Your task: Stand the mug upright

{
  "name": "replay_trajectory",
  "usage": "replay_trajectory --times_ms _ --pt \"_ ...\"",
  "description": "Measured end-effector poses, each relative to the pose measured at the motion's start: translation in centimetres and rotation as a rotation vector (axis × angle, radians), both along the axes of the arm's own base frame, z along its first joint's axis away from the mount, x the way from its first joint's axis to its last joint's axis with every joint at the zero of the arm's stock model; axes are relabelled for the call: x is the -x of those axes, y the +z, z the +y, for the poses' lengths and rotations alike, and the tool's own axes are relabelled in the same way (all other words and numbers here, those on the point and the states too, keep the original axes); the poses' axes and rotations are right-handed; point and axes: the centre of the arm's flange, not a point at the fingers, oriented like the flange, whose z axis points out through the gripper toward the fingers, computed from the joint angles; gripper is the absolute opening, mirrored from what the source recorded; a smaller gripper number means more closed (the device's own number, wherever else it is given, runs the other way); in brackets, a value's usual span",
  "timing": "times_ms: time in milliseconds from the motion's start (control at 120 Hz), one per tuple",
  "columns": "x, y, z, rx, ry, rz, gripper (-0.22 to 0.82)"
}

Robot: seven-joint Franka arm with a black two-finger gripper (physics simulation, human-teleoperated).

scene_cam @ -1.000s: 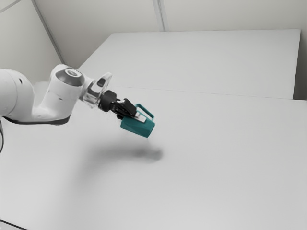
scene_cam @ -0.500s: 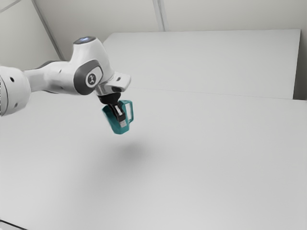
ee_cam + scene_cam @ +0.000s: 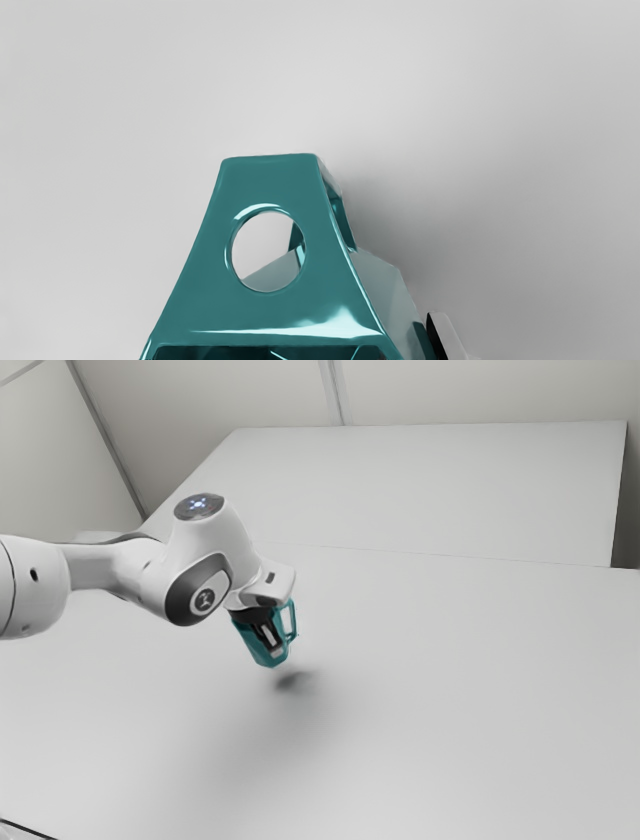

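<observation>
Lower now and farther toward the exterior view's right than in the last frame, the arm (image 3: 200, 560) has carried the teal mug (image 3: 258, 642) down with it, and the dark shadow (image 3: 293, 680) under the mug has drawn in tighter and closer to it.

Starting at the exterior view's left, a black cable (image 3: 25, 829) crosses the near corner. Higher up, the white arm comes in from the edge, runs across to a thick bend with a grey band, and carries a round dark cap (image 3: 199, 506) with blue lights on it. From there the hand (image 3: 272, 582) angles down toward the worktop (image 3: 450, 720).

Below it, the jaws are clamped around the mug's body, one finger (image 3: 270, 635) lying flat along the side I can see. The mug leans, its lower end tipped toward the exterior view's right, and the wrist view shows its open mouth facing back at the hand. Its lowest corner doesn't touch the worktop. Its handle (image 3: 293, 622) sticks out toward the exterior view's right; up close there's a round hole through it. The shadow lies just beside the mug's lower end, and beyond the worktop stands a pale panel (image 3: 430, 485).
</observation>
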Motion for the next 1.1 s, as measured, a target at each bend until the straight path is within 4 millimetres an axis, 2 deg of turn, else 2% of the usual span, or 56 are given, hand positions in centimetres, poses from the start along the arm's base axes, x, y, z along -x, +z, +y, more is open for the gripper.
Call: replay_trajectory --times_ms 83,142,350,725,958,1100 --pt "-0.1 0.0 4.1 -0.001 0.084 -0.02 -0.18" --pt "-0.1 -0.1 5.2 -0.003 0.111 -0.03 -0.18" --pt "0.5 -0.9 3.8 0.002 0.106 -0.048 -0.18" --pt "0.4 -3.2 4.2 -0.004 0.146 -0.035 -0.18" --pt "0.2 -3.7 4.1 -0.004 0.157 -0.037 -0.18" --pt "0.2 -3.7 4.1 0.0 0.162 -0.038 -0.09"
